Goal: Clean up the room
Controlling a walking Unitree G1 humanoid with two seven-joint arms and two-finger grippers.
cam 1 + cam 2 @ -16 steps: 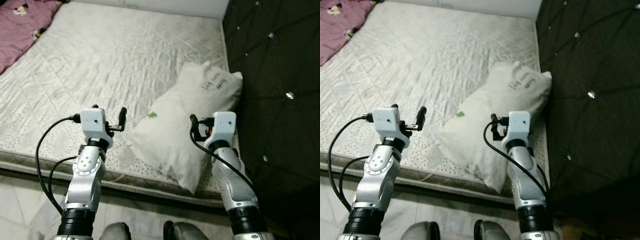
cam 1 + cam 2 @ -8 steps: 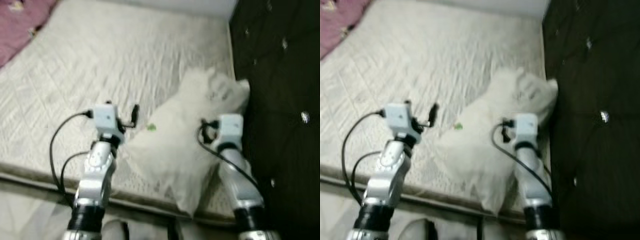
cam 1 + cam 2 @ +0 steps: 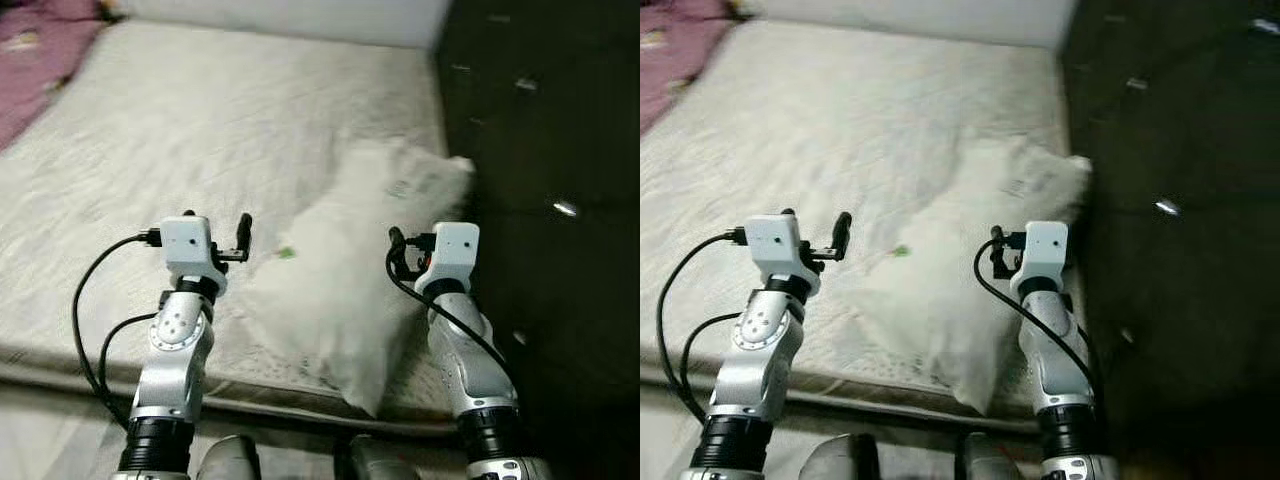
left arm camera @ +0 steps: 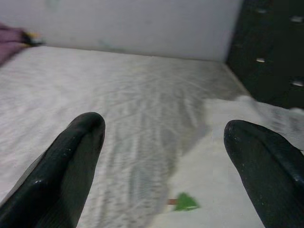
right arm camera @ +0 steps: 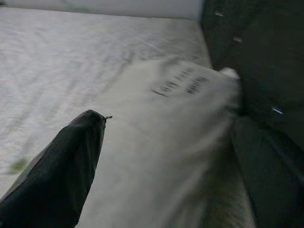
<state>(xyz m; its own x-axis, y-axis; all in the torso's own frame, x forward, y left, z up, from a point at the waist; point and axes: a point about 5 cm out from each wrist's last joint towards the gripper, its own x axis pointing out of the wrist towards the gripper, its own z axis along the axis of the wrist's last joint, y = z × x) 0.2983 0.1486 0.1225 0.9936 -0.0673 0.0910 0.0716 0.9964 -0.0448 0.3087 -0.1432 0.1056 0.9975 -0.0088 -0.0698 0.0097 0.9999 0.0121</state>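
Note:
A white pillow [image 3: 350, 270] with dark lettering and a small green mark lies on the bare quilted mattress [image 3: 200, 130], its far corner against the dark headboard. My left gripper [image 3: 217, 226] hovers open over the mattress just left of the pillow, with nothing between its fingers [image 4: 66, 161]. My right gripper [image 5: 161, 190] is open above the pillow's right side, close to the headboard. In the right wrist view the pillow [image 5: 166, 142] lies right under the fingers [image 5: 61, 171]. The pictures are blurred.
A dark tufted headboard [image 3: 540, 150] runs along the right of the bed. A pink blanket [image 3: 35, 60] lies at the far left corner. The mattress's front edge [image 3: 80, 360] is just below my arms, with pale floor beneath it.
The whole picture has shifted and blurred, so the camera has moved. Both arms hold much the same pose beside and over the pillow, which has not moved.

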